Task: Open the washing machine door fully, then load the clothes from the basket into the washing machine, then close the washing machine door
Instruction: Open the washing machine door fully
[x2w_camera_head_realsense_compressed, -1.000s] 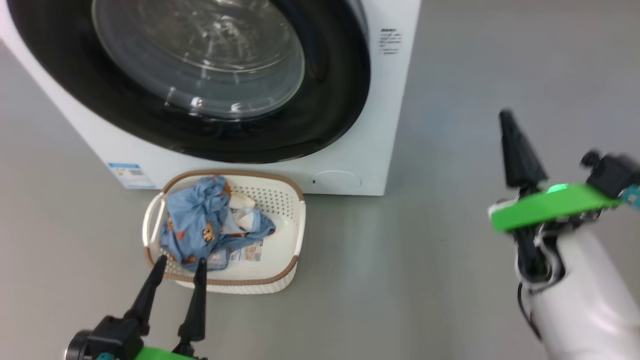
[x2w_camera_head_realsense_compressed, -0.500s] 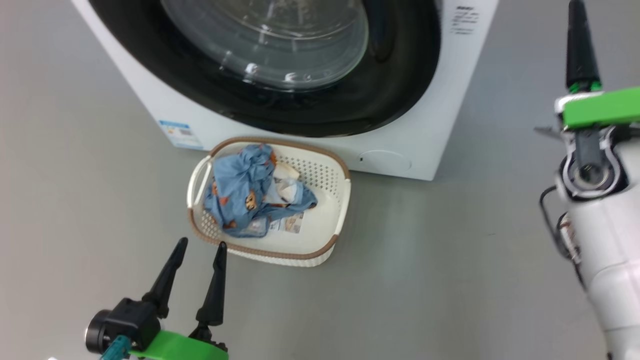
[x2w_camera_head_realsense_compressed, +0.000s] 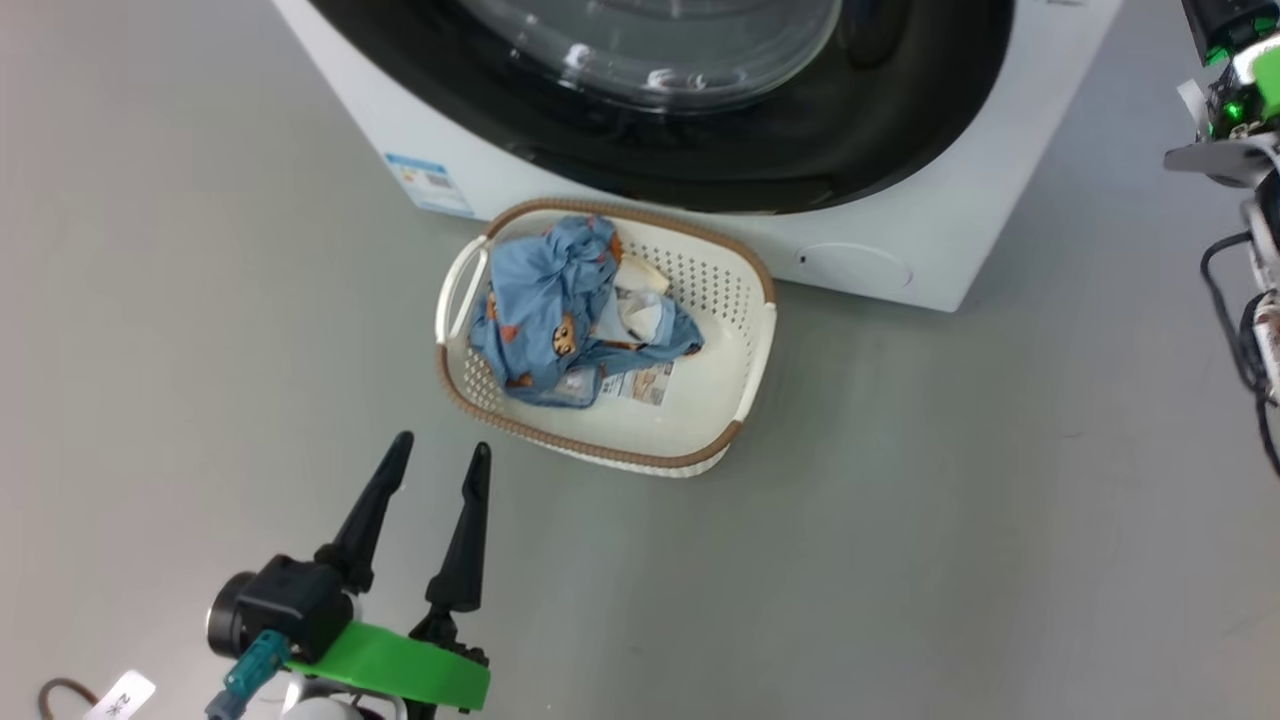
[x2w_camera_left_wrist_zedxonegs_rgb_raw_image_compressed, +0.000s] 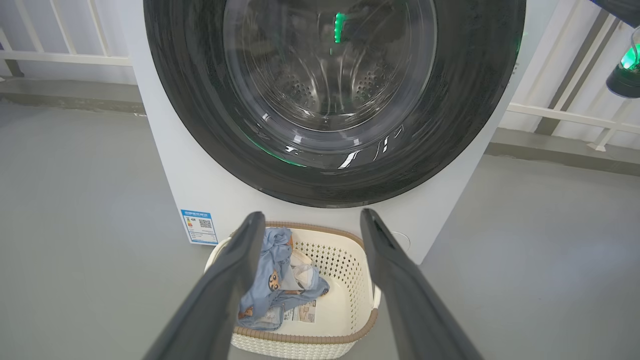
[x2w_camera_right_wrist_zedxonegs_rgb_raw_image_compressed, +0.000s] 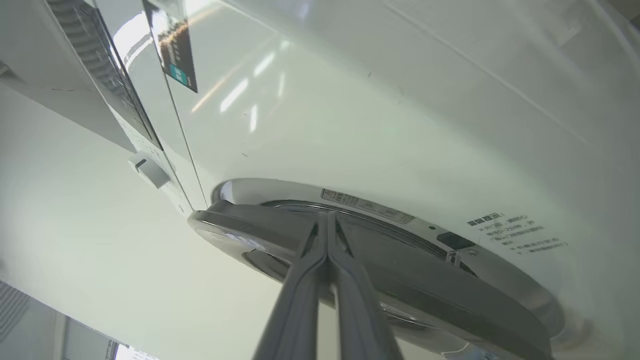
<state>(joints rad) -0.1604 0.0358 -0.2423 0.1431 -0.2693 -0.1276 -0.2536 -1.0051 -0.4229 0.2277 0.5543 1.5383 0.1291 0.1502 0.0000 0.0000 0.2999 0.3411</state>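
Two dark fingers of the left hand (x2w_camera_head_realsense_compressed: 440, 447) stood spread over the grey floor (x2w_camera_head_realsense_compressed: 900, 560), near the robot and pinching nothing. Their tips pointed at the basket (x2w_camera_head_realsense_compressed: 700, 390), close to its near rim but apart from it.

The basket sat on the floor just in front of the washing machine (x2w_camera_head_realsense_compressed: 950, 230), below the washing machine door (x2w_camera_head_realsense_compressed: 800, 170). The clothes (x2w_camera_head_realsense_compressed: 550, 310) lay bundled in its left half, with a paper label (x2w_camera_head_realsense_compressed: 645, 382) showing on the bottom beside them. Low on the machine's white front, a blue-white energy label (x2w_camera_head_realsense_compressed: 430, 185) sat to the left of the basket and a round cover (x2w_camera_head_realsense_compressed: 860, 268) to its right.

From the left wrist, the door's black rim (x2w_camera_left_wrist_zedxonegs_rgb_raw_image_compressed: 190, 100) lay flat against the machine's front, and steel drum holes showed through the glass.

Farther right and higher up, the right hand (x2w_camera_right_wrist_zedxonegs_rgb_raw_image_compressed: 327, 216) had its fingers pressed together, empty. Its tips reached the edge of the door (x2w_camera_right_wrist_zedxonegs_rgb_raw_image_compressed: 425, 290), seen side-on; whether they touched it I could not tell.
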